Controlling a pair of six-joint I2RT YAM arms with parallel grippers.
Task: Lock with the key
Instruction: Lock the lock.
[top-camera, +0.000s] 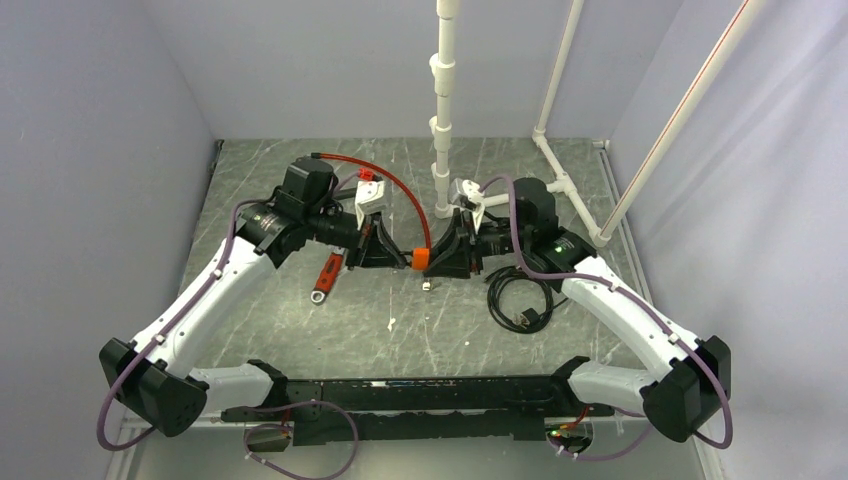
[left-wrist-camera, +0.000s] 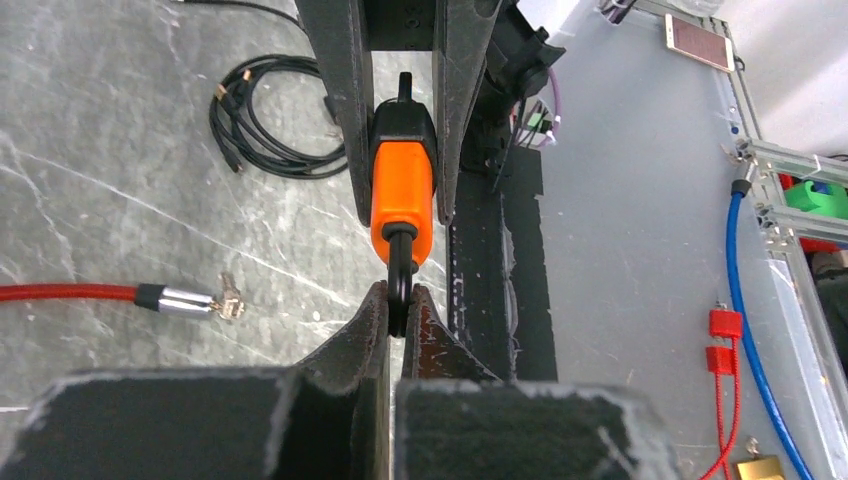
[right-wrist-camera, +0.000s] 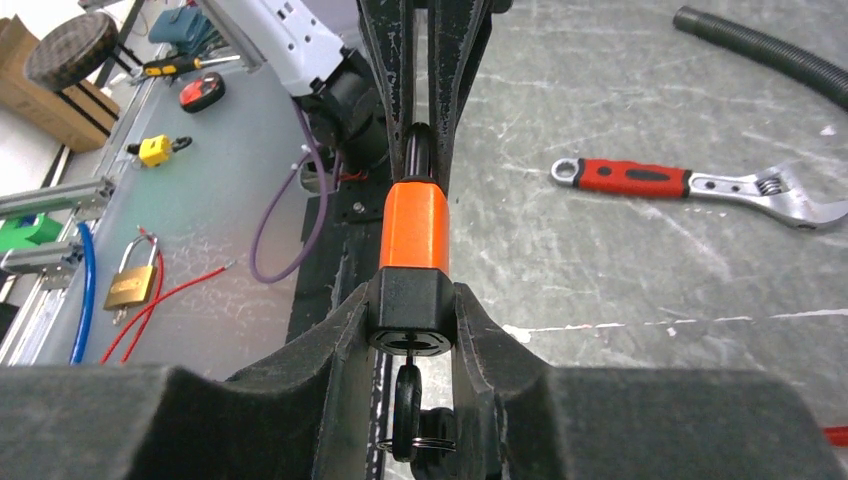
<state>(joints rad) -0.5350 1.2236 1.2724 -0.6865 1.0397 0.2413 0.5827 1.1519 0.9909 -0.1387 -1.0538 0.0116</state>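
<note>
A small orange padlock (top-camera: 421, 260) hangs above the table middle, held between both grippers. My left gripper (left-wrist-camera: 398, 300) is shut on its thin black shackle (left-wrist-camera: 399, 262), just left of the orange body (left-wrist-camera: 402, 195). My right gripper (right-wrist-camera: 412, 312) is shut on the padlock's black end (right-wrist-camera: 412, 300), with the orange body (right-wrist-camera: 414, 230) pointing away. The key (right-wrist-camera: 406, 405), with a black head on a thin wire ring, sticks in the keyhole and hangs free between the right fingers. In the top view the left gripper (top-camera: 398, 258) and right gripper (top-camera: 442, 262) face each other.
A red-handled wrench (top-camera: 327, 277) lies left of the padlock. A coiled black cable (top-camera: 520, 300) lies to the right. A red cable (top-camera: 390, 185) arcs behind, its metal end (left-wrist-camera: 190, 300) on the table. A white pipe stand (top-camera: 443, 120) rises at the back.
</note>
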